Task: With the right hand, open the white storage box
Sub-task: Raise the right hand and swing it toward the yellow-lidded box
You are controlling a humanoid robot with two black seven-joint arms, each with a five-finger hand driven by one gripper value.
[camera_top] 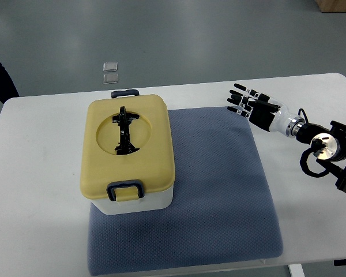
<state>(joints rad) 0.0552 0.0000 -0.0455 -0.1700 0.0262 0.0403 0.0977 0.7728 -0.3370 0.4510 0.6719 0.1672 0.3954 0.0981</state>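
A white storage box with a closed yellow lid stands on the left part of a blue-grey mat. A black folding handle lies flat in the lid's round recess. Dark latches sit at the near end and the far end. My right hand hovers over the table at the mat's far right corner, well to the right of the box, fingers spread and holding nothing. The left arm is out of view.
The white table ends close to the mat's near edge. Two small clear items lie on the grey floor beyond the table. A dark sleeve shows at the left edge.
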